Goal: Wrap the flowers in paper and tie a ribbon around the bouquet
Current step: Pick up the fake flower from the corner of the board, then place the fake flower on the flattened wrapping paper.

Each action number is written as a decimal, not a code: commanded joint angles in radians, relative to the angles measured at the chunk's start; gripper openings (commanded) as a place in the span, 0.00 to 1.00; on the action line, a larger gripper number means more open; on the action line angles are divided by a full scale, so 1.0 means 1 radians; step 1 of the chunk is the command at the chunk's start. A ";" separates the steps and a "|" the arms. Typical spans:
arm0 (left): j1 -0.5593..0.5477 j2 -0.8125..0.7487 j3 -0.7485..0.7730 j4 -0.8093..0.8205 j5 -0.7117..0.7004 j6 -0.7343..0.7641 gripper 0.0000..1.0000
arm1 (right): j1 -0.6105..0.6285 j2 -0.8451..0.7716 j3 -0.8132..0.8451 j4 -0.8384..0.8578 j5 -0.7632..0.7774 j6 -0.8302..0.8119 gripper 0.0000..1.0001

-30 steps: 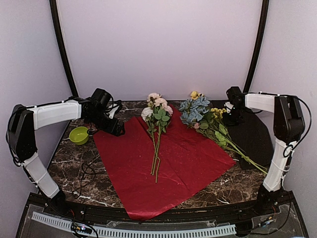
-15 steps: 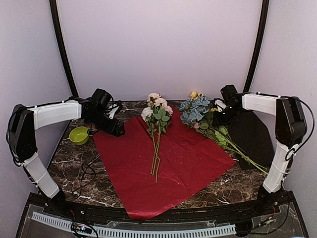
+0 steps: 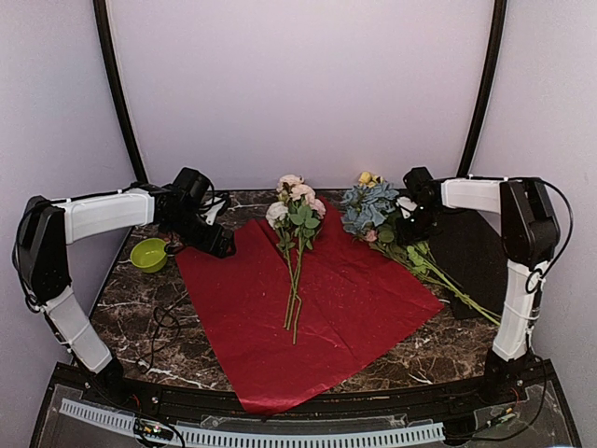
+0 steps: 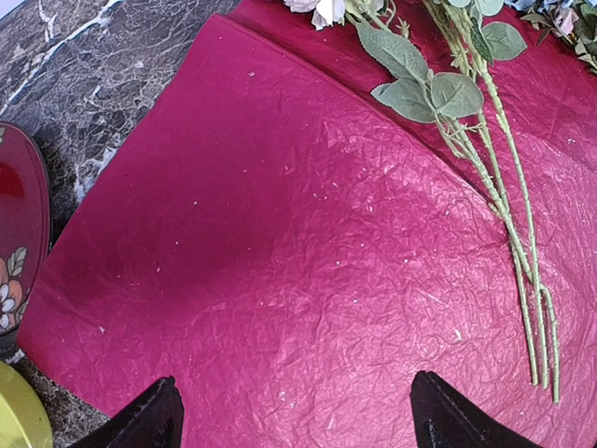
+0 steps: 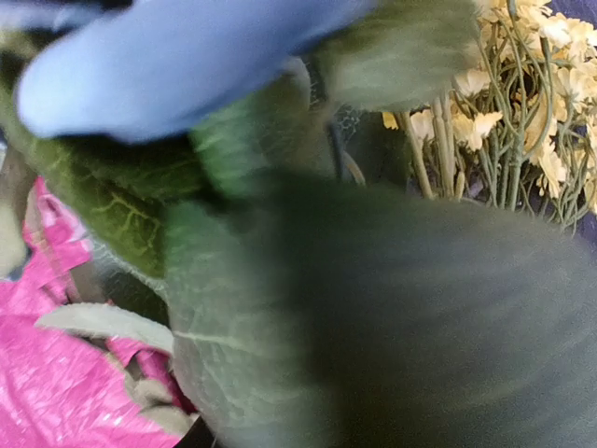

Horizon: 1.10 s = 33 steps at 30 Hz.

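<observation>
The red crinkled paper (image 3: 242, 317) lies spread flat on the marble table. Pink and white roses (image 3: 297, 201) rest on its middle, stems toward me. The blue cluster of flowers (image 3: 366, 205) lies at the paper's back right corner. My right gripper (image 3: 410, 224) is down among its leafy stems. The right wrist view is filled by a blurred leaf (image 5: 373, 317) and a blue petal (image 5: 159, 65), so its jaws are hidden. My left gripper (image 3: 219, 245) hovers open over the paper (image 4: 280, 233) at its back left corner, holding nothing. The thin dark ribbon (image 3: 166, 327) loops at the front left. No wrapped bouquet is in view.
A green bowl (image 3: 148, 254) sits to the left of the left gripper. A flat dark sheet (image 3: 476, 252) lies at the right under long stems. Yellow-blossomed stems (image 5: 532, 93) lie beside the blue flowers. A red tin lid (image 4: 19, 233) lies off the paper's left edge.
My right arm has swung left from over the dark sheet into the stems beside the blue flowers. The left arm, paper and roses have not moved.
</observation>
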<state>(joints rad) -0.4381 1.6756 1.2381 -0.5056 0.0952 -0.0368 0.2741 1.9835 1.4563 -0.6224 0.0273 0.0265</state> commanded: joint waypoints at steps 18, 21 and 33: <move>0.003 0.005 0.008 -0.022 0.020 0.012 0.87 | 0.007 -0.191 -0.025 0.093 0.254 -0.064 0.00; 0.004 0.000 0.008 -0.021 0.016 0.012 0.87 | 0.007 -0.259 -0.054 0.133 0.295 -0.060 0.00; 0.003 -0.009 0.005 -0.019 0.014 0.010 0.87 | 0.011 -0.549 -0.123 0.271 0.040 0.132 0.00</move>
<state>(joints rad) -0.4381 1.6871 1.2381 -0.5106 0.0978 -0.0368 0.2771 1.5349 1.3334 -0.4755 0.3038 0.0257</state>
